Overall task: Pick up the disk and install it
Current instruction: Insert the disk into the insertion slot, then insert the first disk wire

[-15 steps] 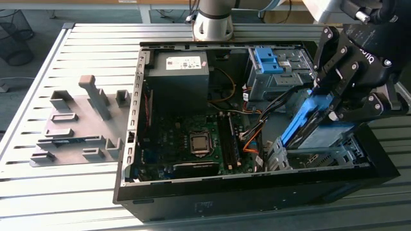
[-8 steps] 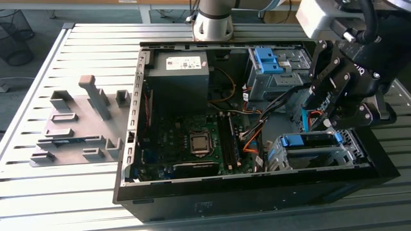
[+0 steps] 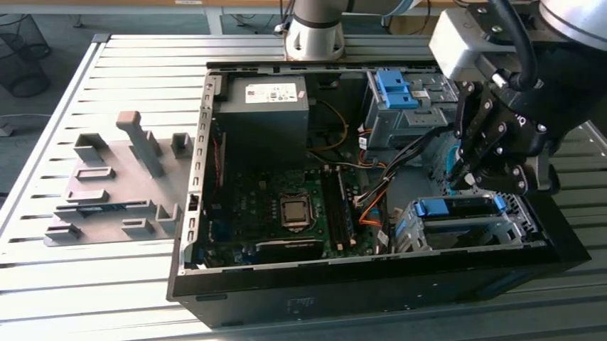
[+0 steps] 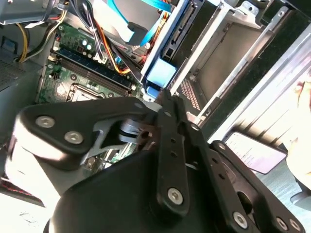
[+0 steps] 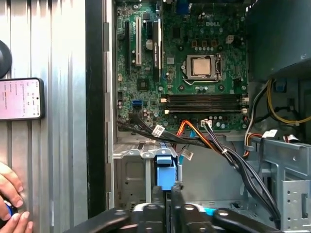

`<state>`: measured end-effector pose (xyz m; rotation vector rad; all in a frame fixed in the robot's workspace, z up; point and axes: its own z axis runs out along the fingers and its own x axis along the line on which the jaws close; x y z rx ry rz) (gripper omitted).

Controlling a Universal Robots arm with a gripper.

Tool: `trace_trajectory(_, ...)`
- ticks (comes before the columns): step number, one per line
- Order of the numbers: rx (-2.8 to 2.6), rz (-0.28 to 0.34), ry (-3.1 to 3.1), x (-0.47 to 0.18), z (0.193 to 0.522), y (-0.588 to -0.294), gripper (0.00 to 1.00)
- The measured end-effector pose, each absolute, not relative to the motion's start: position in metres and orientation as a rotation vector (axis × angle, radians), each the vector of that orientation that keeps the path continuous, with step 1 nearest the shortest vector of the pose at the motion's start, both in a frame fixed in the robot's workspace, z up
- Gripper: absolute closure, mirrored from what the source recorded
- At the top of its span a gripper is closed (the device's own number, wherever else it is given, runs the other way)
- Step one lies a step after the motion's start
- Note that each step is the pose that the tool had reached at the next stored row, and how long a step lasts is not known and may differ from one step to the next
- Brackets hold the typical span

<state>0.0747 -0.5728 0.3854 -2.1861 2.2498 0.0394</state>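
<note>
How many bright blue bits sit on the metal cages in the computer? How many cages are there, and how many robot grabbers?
Blue plastic pieces on the cages: 3, one on the far cage and two on the near one
Metal drive cages: 2, the far one and the near one
Gripper: 1
Total: 6

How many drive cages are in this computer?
2. The far cage sits back on the exterior view's right, a blue bracket on top; the near cage is just below the gripper. The arm may hide more.
</note>
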Motion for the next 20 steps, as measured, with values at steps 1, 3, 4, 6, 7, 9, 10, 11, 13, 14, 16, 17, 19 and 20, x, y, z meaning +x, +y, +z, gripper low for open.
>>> trace_trajectory(1,-2.186,0.039,2.25,0.075,0.384,-0.573,0.81)
trace_trajectory(3,-2.186,0.039,2.25,0.075,0.38,-0.573,0.87)
trace_trajectory(4,-2.186,0.039,2.25,0.075,0.378,-0.573,0.89)
trace_trajectory(6,-2.186,0.039,2.25,0.075,0.374,-0.573,0.89)
trace_trajectory(7,-2.186,0.04,2.25,0.075,0.373,-0.573,0.89)
trace_trajectory(9,-2.186,0.039,2.25,0.075,0.369,-0.573,0.89)
trace_trajectory(10,-2.186,0.039,2.25,0.075,0.367,-0.573,0.89)
trace_trajectory(11,-2.186,0.04,2.25,0.075,0.366,-0.573,0.89)
trace_trajectory(13,-2.186,0.04,2.25,0.075,0.366,-0.573,0.89)
trace_trajectory(14,-2.186,0.04,2.25,0.075,0.366,-0.573,0.89)
trace_trajectory(16,-2.186,0.04,2.249,0.075,0.366,-0.573,0.89)
trace_trajectory(17,-2.186,0.04,2.249,0.075,0.366,-0.573,0.89)
trace_trajectory(19,-2.186,0.04,2.249,0.075,0.366,-0.573,0.89)
trace_trajectory(20,-2.186,0.04,2.249,0.075,0.366,-0.573,0.89)
